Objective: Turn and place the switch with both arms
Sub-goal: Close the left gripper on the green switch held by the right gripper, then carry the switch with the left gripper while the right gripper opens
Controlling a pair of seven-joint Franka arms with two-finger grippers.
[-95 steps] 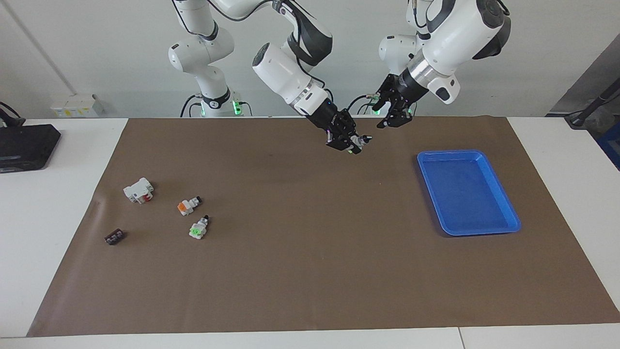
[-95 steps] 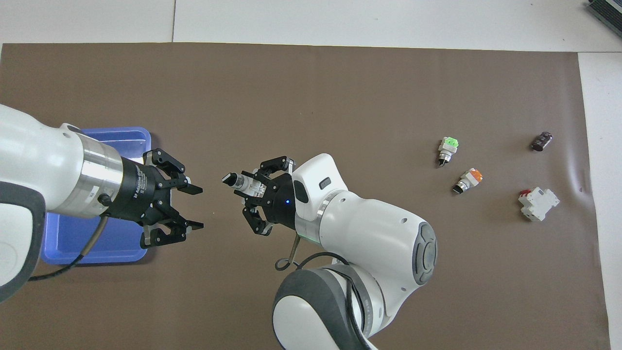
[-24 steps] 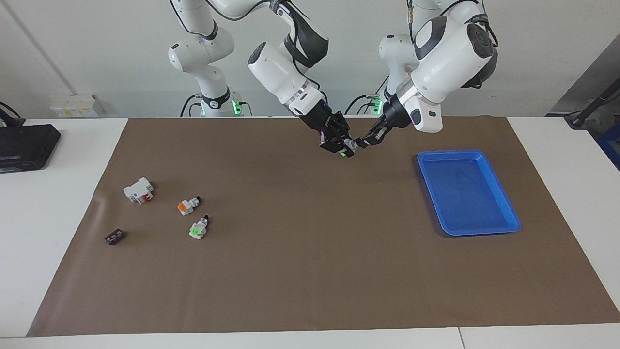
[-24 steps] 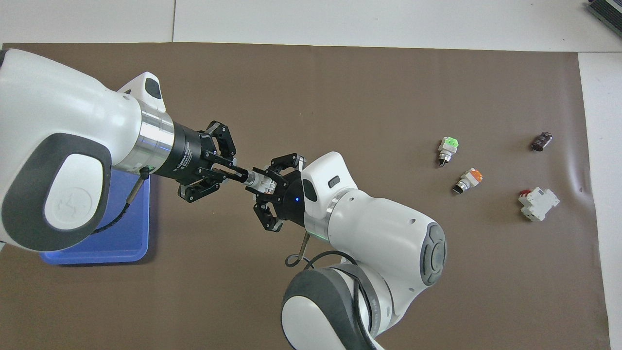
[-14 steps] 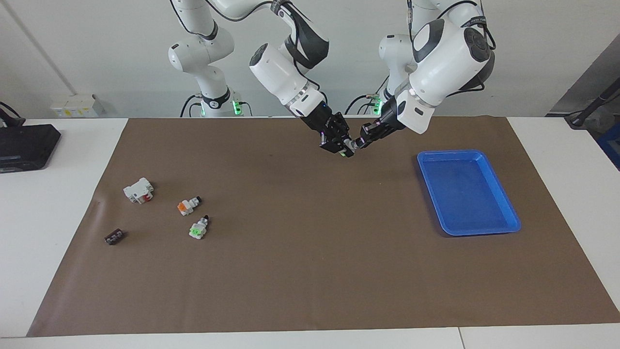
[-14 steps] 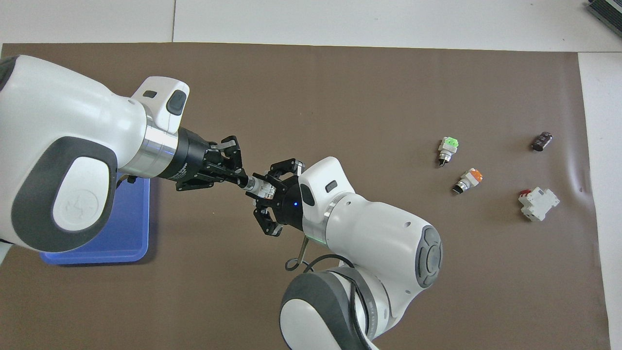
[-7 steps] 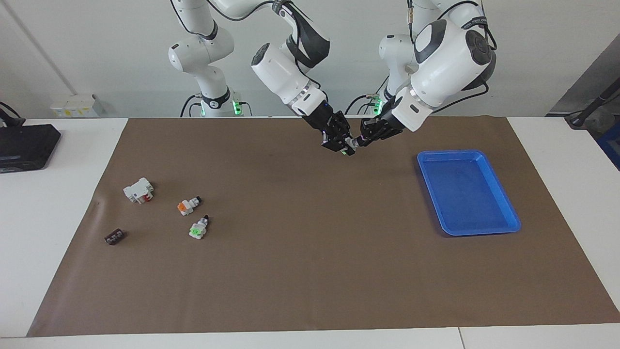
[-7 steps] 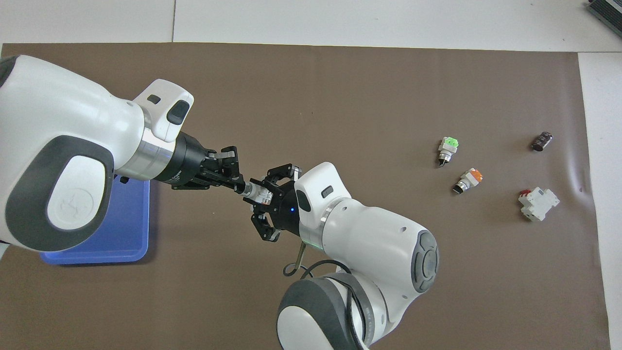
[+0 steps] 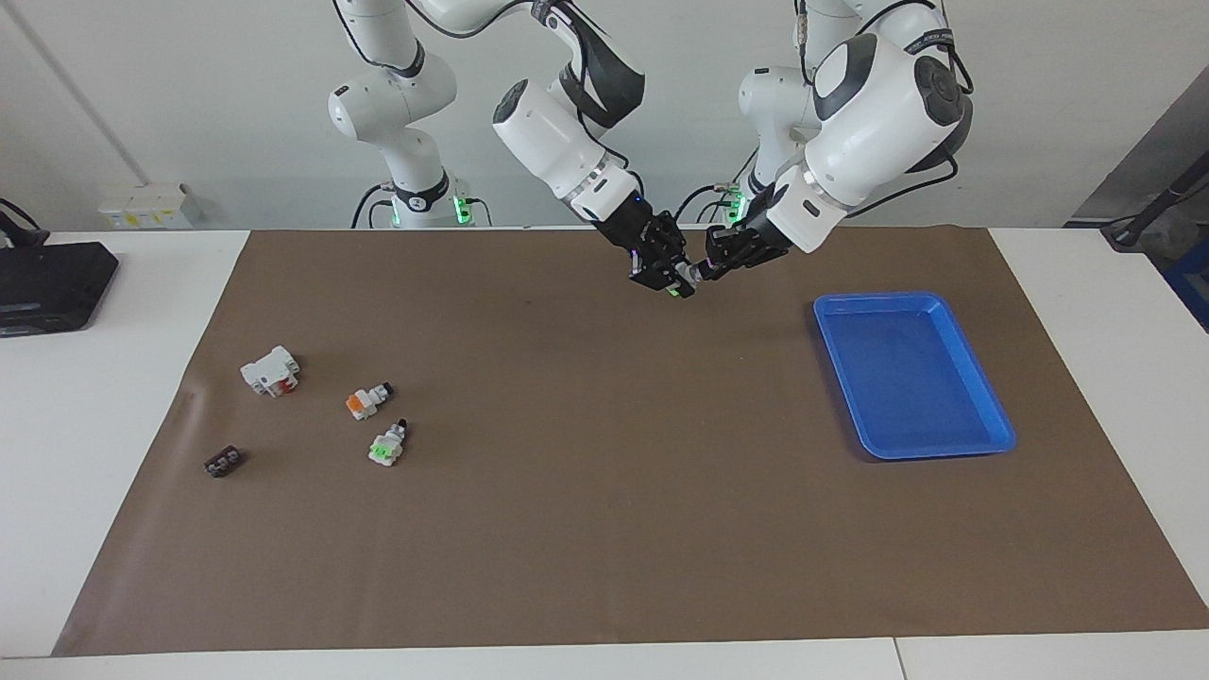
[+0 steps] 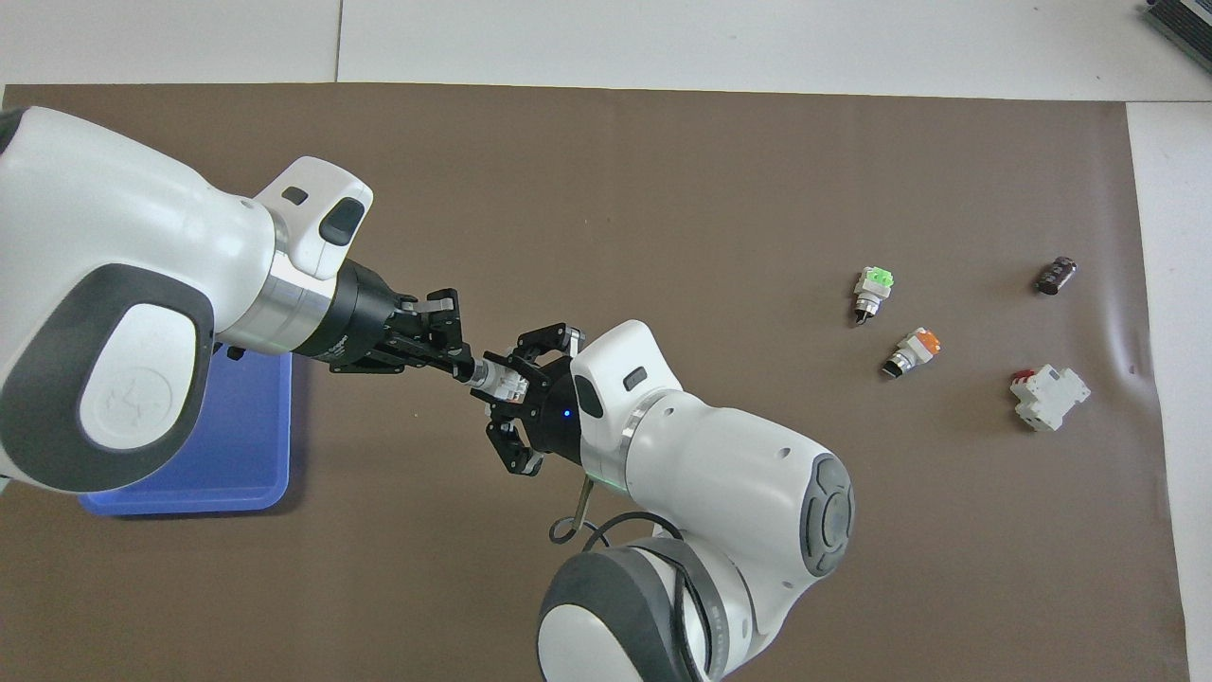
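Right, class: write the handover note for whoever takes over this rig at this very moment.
Right gripper: shut on the switch, held in the air over the brown mat between the two arms.
Left gripper: shut on the switch's knob end, so both arms hold it.
Blue tray: toward the left arm's end of the table, nothing in it.
Another green-marked switch, an orange-marked switch, a white block with red and a small dark part lie toward the right arm's end.
Done: pickup, both grips on.
Left: the turning, if not finished, then placing, probably in the tray.
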